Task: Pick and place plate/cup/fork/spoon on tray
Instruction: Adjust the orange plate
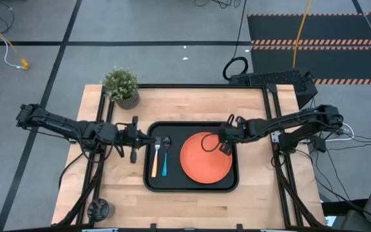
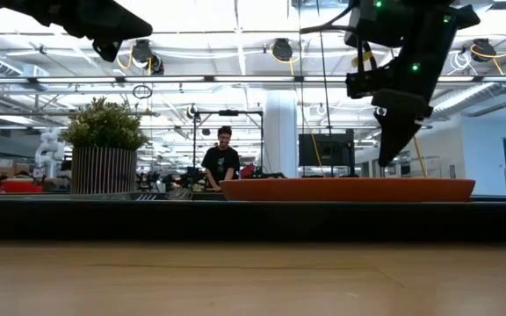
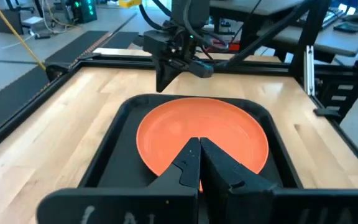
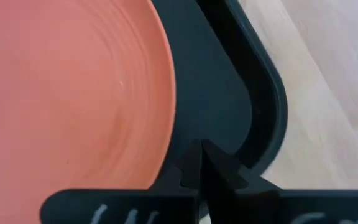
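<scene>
Right claw (image 1: 225, 140): you are hanging it above the tray's far right corner, fingers pinched fully together, gripping nothing.
Left claw (image 1: 134, 138): you are keeping it over the tray's left rim, fingers pressed together, empty.
Plate (image 1: 206, 158): it is lying flat in the tray's right half, directly below and beside your right claw; its rim is passing just under the fingertips.
Tray (image 1: 192, 187): it is sitting mid-surface, between your two claws.
Fork (image 1: 154, 158): it is lying in the tray's left part, just to the right of your left claw, tines pointing away from you.
Spoon (image 1: 165, 156): it is lying just beside the fork, on the side nearer the plate, parallel to it.
Cup (image 1: 99, 209): it is standing at the surface's near left edge, well apart from both claws.
Potted plant (image 1: 122, 87): it is standing at the far left corner, beyond your left claw.
Person (image 2: 221, 158): someone is standing in the room behind.
</scene>
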Controlling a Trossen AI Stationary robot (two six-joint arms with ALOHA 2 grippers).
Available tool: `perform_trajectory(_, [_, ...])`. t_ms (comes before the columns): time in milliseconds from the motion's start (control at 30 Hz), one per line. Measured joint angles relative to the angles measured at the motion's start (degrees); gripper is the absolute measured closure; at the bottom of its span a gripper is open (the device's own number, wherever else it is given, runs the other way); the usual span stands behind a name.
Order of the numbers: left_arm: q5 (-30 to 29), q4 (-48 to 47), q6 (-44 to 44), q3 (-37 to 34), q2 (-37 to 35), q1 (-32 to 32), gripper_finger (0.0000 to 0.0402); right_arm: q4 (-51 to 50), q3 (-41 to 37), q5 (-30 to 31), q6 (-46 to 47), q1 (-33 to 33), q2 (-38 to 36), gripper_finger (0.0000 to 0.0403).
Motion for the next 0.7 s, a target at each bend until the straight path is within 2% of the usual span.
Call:
perform_trajectory(333, [-0.5,-1.3,0.7,0.0,0.0,-2.0,0.0399,0.0,-1.8,-0.7,7.9,2.9,1.9,0.0403])
perform_trajectory(700, [-0.5,-2.4,0.8,0.0,0.0,-2.7,0.0398,3.3,-5.1,-6.1,12.3,3.0,1.9,0.0403])
